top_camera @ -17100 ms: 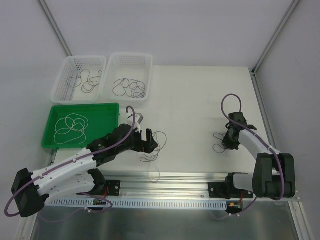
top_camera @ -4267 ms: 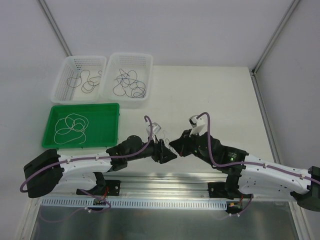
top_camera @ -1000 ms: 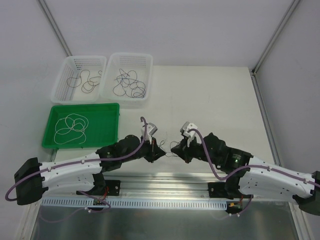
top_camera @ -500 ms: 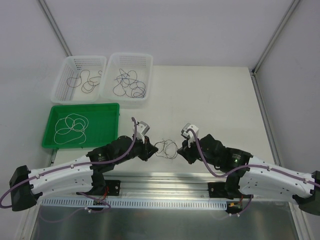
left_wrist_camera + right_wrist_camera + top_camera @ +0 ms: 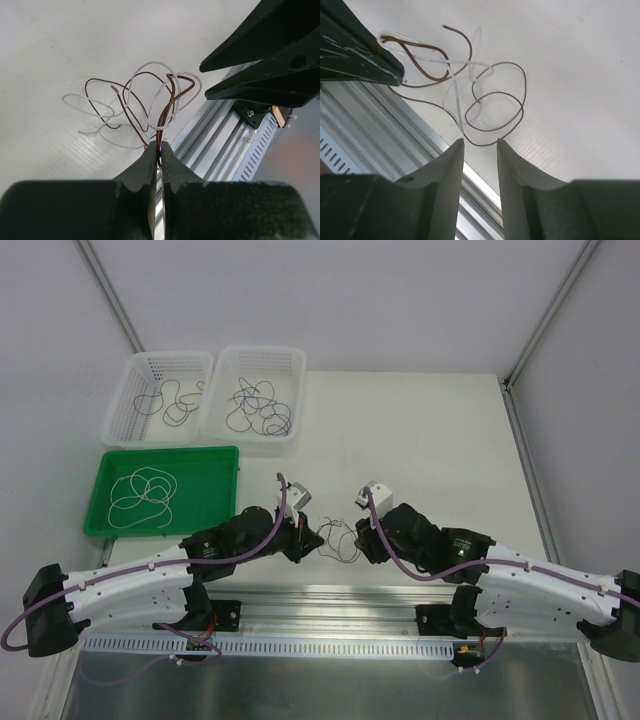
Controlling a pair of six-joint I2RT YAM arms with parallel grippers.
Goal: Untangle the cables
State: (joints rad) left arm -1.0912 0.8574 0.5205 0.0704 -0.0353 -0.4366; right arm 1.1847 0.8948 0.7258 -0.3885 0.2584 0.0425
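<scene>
So half a second before this the two arms were pulled further apart, with the tangle (image 5: 338, 540) spread out between them. By this moment they'd closed back in and the bundle sat slack in the small gap between them, low in the middle of the overhead frame, held up in the air over the worktop (image 5: 420, 440).

The left tool (image 5: 160, 146) was clamped tight on a brown strand (image 5: 170, 105) and a white strand (image 5: 150, 63) together. The right tool (image 5: 480, 142) had its fingers a narrow gap apart, and I couldn't see anything pinched in there, so my guess is it had let go. From its wrist view, brown and white were still looped through each other.

So the tug didn't free them, far as I could tell. Looked like a regroup to me: the right side needs a fresh grip on just one colour. The other cables were already sorted at upper left, dark ones in two white baskets (image 5: 262, 350) and a white one in the green tray (image 5: 170, 451).
</scene>
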